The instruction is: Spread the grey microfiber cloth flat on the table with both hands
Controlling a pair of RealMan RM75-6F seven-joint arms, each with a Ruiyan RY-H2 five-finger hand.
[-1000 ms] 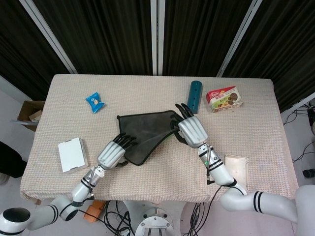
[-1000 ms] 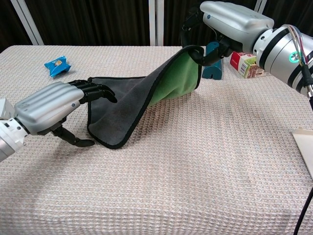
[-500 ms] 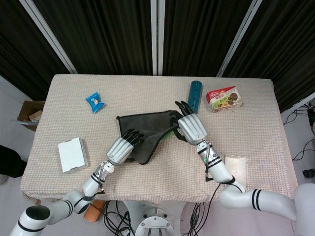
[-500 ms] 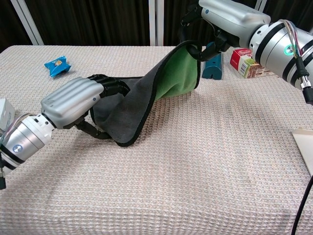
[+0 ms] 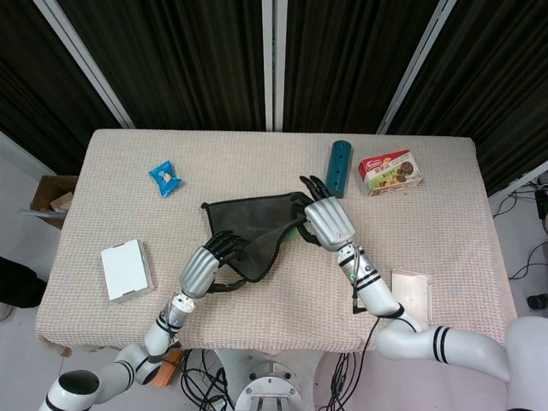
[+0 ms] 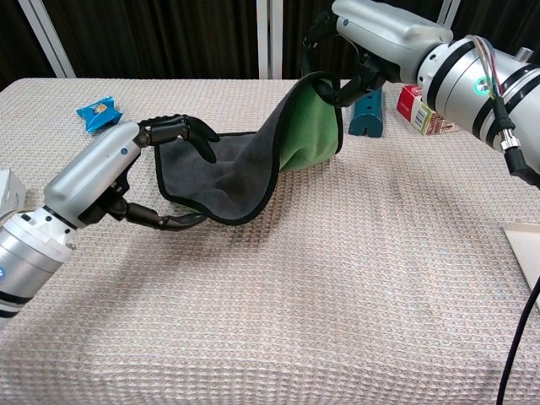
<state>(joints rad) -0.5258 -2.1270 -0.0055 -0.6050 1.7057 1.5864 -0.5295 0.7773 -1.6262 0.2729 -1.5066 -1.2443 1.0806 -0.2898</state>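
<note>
While my right hand [image 6: 359,51] holds one corner of the grey microfiber cloth [image 6: 228,169] lifted off the table [image 6: 337,295], the rest of the cloth drapes down toward the middle of the table, its green underside [image 6: 308,126] facing the chest camera. I can see the fingers of that hand curled around the raised edge, so it grips the cloth.

My left hand [image 6: 126,181] is at the cloth's near left part. Its upper fingers [image 6: 181,131] lie over the grey top surface and the thumb reaches in under the black-trimmed hem, but the hand is still open around the edge, not yet pinching it. From the head view the left hand [image 5: 205,265] sits at the cloth's near edge and the right hand [image 5: 325,221] at its right side, with the cloth [image 5: 248,224] bunched and folded between them, not flat.

Toward the far edge of the table I see a teal cylinder [image 5: 339,163] lying just beyond the right hand, and a red snack box [image 5: 390,172] to its right. A blue packet [image 5: 165,178] lies toward the far left corner. A white box [image 5: 125,269] rests near the left edge, and a flat pale card [image 5: 413,295] lies near the near right corner.
</note>
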